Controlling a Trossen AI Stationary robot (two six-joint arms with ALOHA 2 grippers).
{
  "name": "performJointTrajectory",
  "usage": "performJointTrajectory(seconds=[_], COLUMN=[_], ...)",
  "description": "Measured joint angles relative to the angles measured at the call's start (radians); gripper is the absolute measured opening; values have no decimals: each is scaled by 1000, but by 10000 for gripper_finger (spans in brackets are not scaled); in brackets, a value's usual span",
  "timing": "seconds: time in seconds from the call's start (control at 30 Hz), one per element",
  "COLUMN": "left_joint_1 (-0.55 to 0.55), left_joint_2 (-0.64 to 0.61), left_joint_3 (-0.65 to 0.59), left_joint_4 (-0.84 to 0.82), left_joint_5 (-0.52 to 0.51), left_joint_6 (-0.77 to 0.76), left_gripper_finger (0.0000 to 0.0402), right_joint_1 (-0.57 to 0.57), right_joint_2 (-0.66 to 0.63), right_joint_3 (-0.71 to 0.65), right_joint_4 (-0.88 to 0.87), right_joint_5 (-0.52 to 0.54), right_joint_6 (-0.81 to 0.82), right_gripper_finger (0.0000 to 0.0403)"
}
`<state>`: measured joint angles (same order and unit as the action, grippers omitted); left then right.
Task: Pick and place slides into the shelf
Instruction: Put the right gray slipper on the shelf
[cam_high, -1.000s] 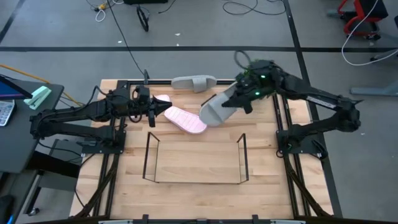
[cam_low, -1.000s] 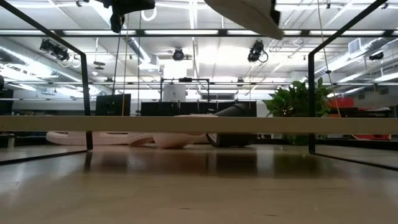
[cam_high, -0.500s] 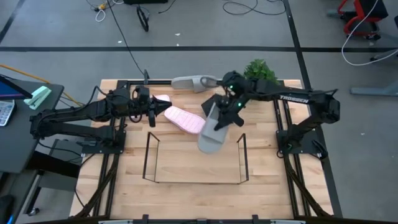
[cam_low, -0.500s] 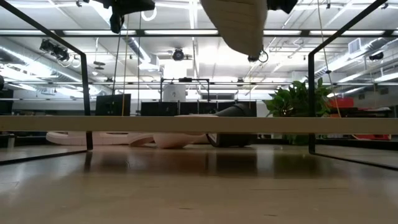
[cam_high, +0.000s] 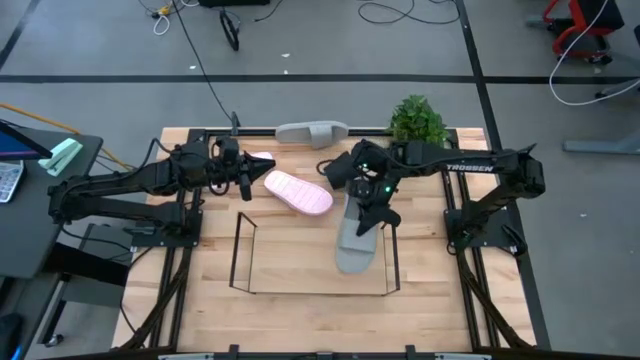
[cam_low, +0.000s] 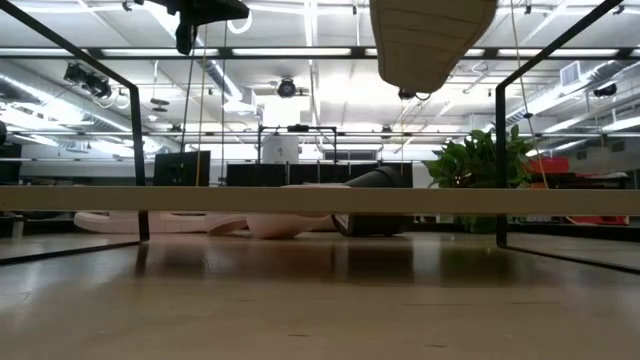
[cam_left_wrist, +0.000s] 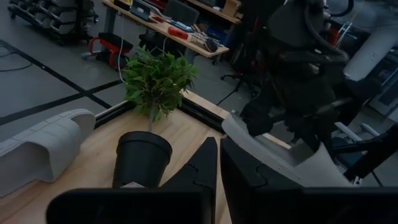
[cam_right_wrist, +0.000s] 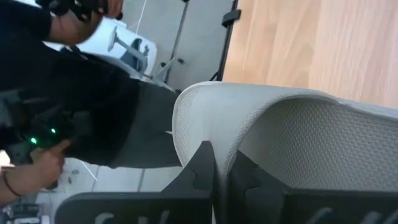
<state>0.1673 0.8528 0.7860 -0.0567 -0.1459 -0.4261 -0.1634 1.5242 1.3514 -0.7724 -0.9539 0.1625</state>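
1. High view: the right gripper (cam_high: 372, 212), jaws clamped on a grey foam slide sandal (cam_high: 357, 240), is hanging over the thin black wire shelf (cam_high: 244, 260), at its three o'clock end; the sandal's long axis is running twelve-to-six.
2. Low view: the sandal's sole (cam_low: 432, 40) is hovering clear above the wooden worktop (cam_low: 320, 300).
3. Left wrist view: the left gripper (cam_left_wrist: 217, 163) is waiting, jaws shut, empty.
4. Right wrist view: jaws are pinching the strap (cam_right_wrist: 261, 124).

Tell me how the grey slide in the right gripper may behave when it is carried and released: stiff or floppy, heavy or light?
The grey slide hangs from the right gripper by one edge without drooping, so it is probably fairly stiff. Thin fingers hold it alone, so it seems light. Its sole looks broad and flat, so it should hardly roll inside the shelf.
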Motion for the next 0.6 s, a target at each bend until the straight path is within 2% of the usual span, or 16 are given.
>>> performJointTrajectory(seconds=[0.33, 0.6], left_joint_1=[0, -3], left_joint_2=[0, 5], left_joint_3=[0, 0], left_joint_4=[25, 24], left_joint_5=[0, 1], left_joint_6=[-8, -15], left_gripper_finger=[20, 22], right_joint_1=[114, 220], right_joint_2=[3, 47], right_joint_3=[0, -1], right_joint_4=[-27, -22], right_joint_5=[44, 174], right_joint_6=[-13, 81], right_gripper_finger=[9, 9])
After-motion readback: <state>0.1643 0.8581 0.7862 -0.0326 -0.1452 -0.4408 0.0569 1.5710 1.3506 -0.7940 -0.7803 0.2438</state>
